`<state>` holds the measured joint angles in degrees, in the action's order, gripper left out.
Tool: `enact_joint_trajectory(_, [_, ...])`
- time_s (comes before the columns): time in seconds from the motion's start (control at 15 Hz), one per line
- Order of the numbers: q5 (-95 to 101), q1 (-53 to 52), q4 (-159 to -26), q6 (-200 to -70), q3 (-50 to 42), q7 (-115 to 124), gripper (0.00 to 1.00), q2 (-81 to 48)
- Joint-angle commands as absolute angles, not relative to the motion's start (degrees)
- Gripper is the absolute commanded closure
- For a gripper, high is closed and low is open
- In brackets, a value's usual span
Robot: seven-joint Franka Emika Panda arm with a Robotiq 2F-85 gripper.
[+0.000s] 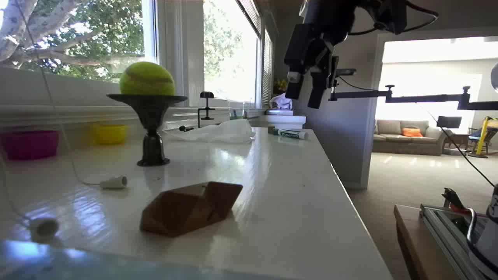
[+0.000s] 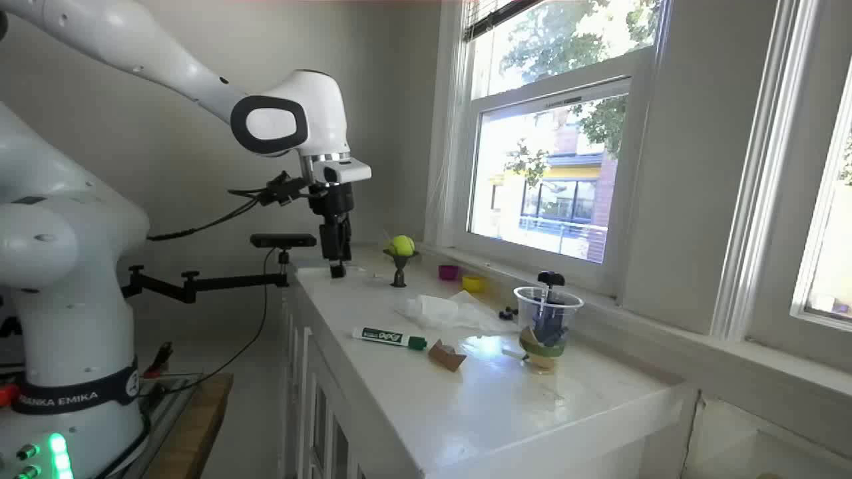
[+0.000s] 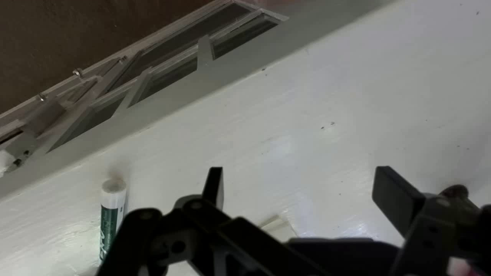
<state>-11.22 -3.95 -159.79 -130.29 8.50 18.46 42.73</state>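
Observation:
My gripper point(image 3: 299, 180) stands open above the white countertop point(image 3: 337, 92), with nothing between its fingers in the wrist view. In both exterior views the gripper point(image 1: 304, 97) points downward; it is raised above the counter's edge, at the far end of an exterior view point(image 2: 339, 266). A yellow-green tennis ball point(image 1: 147, 79) rests on a dark flared stand point(image 1: 152, 128). A green-and-white marker point(image 3: 111, 214) lies left of the gripper in the wrist view. Low between the fingers shows a pale flat piece point(image 3: 279, 227) on the counter. A dark rounded thing point(image 3: 454, 191) beside the right finger is partly hidden.
A brown faceted block point(image 1: 190, 208) lies on the counter. Near the marker point(image 2: 389, 337) are a brown piece point(image 2: 446, 356), crumpled white paper point(image 2: 452, 311) and a clear cup point(image 2: 547, 322) with things inside. Magenta point(image 2: 448, 272) and yellow cups point(image 2: 473, 284) stand along the window side.

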Motion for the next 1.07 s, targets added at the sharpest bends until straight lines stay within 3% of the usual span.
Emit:
enact_joint_trajectory(0.0, [-11.2, -3.9, -159.7, -130.1, 8.5, 18.4, 0.00, 42.7])
enact_joint_trajectory(0.53, [-11.7, -3.7, -159.3, -131.2, 8.2, 18.5, 0.00, 42.9])
enact_joint_trajectory(1.0, [-12.7, -5.2, -154.4, -144.0, 3.8, 12.5, 0.00, 44.9])
